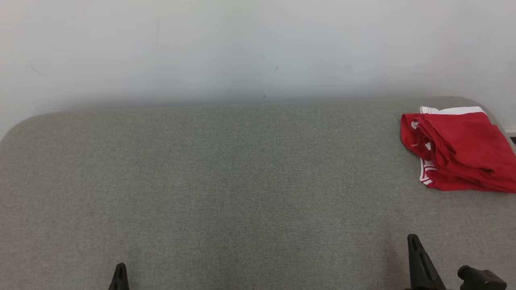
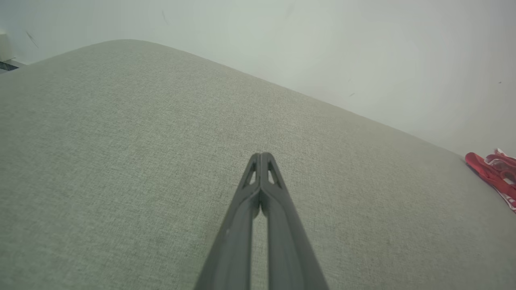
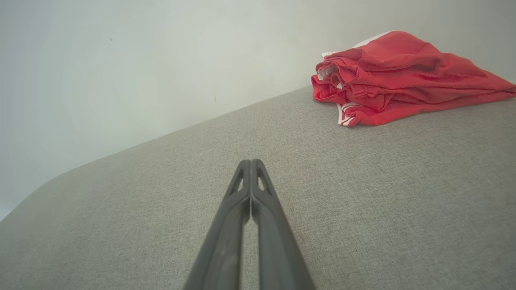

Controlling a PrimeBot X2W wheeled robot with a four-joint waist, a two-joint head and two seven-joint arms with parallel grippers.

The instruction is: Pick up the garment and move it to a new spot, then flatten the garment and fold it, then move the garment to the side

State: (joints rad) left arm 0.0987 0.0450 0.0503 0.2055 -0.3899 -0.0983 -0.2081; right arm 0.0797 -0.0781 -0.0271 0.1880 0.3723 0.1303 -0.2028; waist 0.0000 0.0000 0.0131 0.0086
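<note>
Soft, even, fairly bright light spreads over the grey woven upholstered surface (image 1: 225,181). A faint dim band lies on the pale wall (image 1: 201,48) just above the surface's far edge, and the crumpled red garment with white trim (image 1: 463,149) at the surface's right end casts a thin soft shadow. In both wrist views the surface's far edge bows slightly under the wide lens

Head view: high, looking down across counter (image 1: 242,181) to wall (image 1: 242,48).
Left wrist view: low, along left pincer (image 2: 261,155).
Right wrist view: low, along right pincer (image 3: 250,162), toward garment (image 3: 395,76).
Shared: counter, wall, garment.
</note>
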